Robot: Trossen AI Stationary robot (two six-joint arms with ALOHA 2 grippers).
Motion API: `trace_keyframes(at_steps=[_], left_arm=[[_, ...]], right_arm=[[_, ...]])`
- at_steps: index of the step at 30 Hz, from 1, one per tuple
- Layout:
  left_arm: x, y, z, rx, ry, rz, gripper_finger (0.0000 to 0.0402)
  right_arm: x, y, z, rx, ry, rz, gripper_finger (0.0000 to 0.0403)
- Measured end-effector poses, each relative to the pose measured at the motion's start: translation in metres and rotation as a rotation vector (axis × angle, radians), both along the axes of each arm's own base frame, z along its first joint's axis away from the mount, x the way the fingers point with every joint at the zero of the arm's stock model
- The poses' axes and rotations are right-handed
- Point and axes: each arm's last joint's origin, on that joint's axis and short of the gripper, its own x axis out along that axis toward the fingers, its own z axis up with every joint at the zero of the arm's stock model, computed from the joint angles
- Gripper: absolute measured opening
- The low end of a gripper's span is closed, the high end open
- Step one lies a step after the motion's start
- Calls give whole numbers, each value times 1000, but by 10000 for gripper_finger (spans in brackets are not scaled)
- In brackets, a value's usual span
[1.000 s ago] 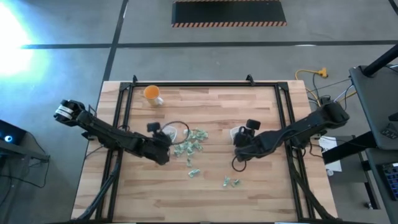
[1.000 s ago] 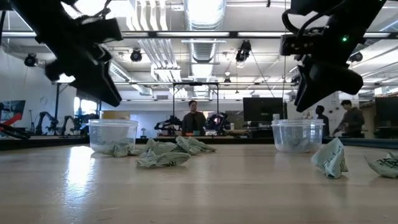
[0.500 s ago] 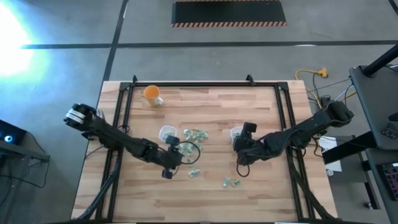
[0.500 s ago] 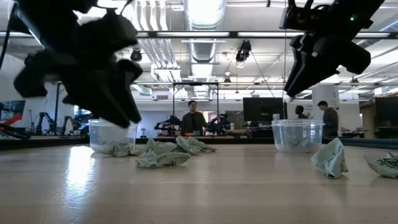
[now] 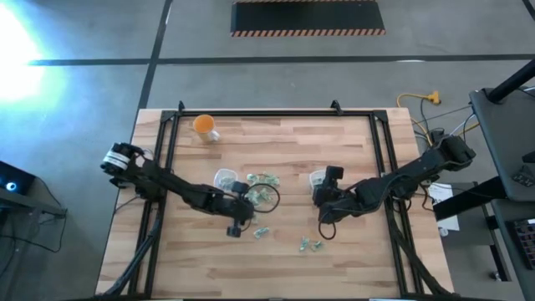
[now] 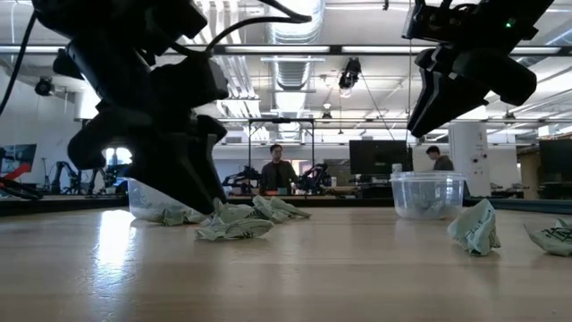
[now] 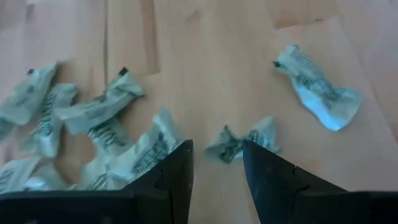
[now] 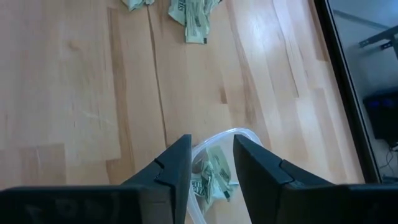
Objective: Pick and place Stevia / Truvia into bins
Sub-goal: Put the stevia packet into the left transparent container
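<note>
Your bench (image 5: 284, 142) carries everything, with the two arms reaching in from either side. The left hand (image 7: 216, 163) is low over the main pile of sachets (image 5: 261, 194), its fingers parted with nothing between them and one crumpled sachet (image 7: 242, 140) lying just ahead of the tips. The right hand (image 8: 211, 160) hangs above the right bin (image 8: 214, 171), fingers parted and holding nothing; that bin has a few sachets in it. The left bin (image 5: 224, 178) sits just beside the pile, on its left-arm side. Loose sachets (image 5: 309, 244) lie apart nearer the front edge. An orange cup (image 5: 204, 125) stands near the far left corner.
</note>
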Motion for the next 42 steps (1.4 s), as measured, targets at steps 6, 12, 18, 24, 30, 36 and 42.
trace_keyframes(at_steps=[6,12,18,24,30,36,42], left_arm=[[1,1,-3,-10,10,-10,123],[1,1,-3,-2,11,-21,91],[1,1,-3,20,11,-46,13],[4,2,1,43,-8,-23,2],[1,6,14,193,-92,131,0],[-16,1,37,435,-244,377,0],[-40,3,45,508,-210,490,0]], right_arm=[[0,0,-1,0,2,-1,104],[0,0,-1,1,0,0,100],[0,0,-1,1,-1,1,102],[0,0,-1,0,0,0,96],[0,0,-2,0,2,1,91],[-2,-1,-5,-4,13,-1,89],[-3,-1,-7,-4,13,-2,89]])
